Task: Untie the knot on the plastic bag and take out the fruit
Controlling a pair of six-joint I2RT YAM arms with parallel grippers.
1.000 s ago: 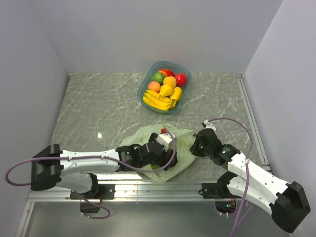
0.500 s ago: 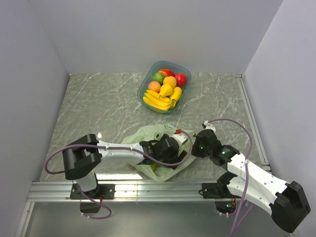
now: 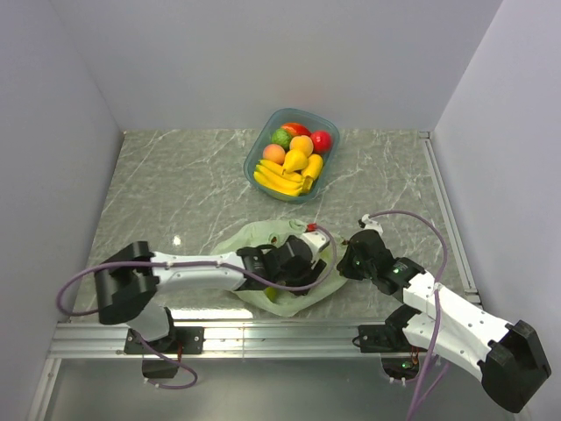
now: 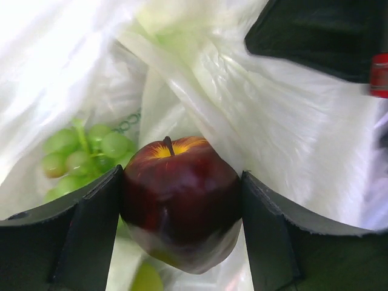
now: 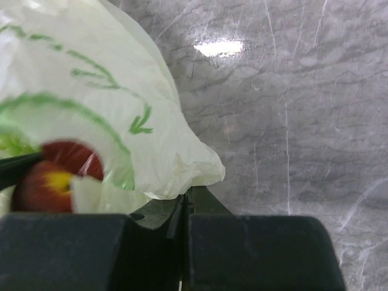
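Snugly, left fingers (image 4: 79, 242) clasping dark fruit (image 4: 179, 194)

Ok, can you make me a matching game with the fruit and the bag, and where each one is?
1 dark red fruit
2 grapes
3 bananas
4 plastic bag

A in the teal bowl
B between the left jaws
C edge pinched in the right jaws
D loose inside the bag

Pairs: 1-B, 2-D, 3-A, 4-C.

Left hand (image 4: 182, 185) in grip, right hand (image 5: 183, 205) pinched.
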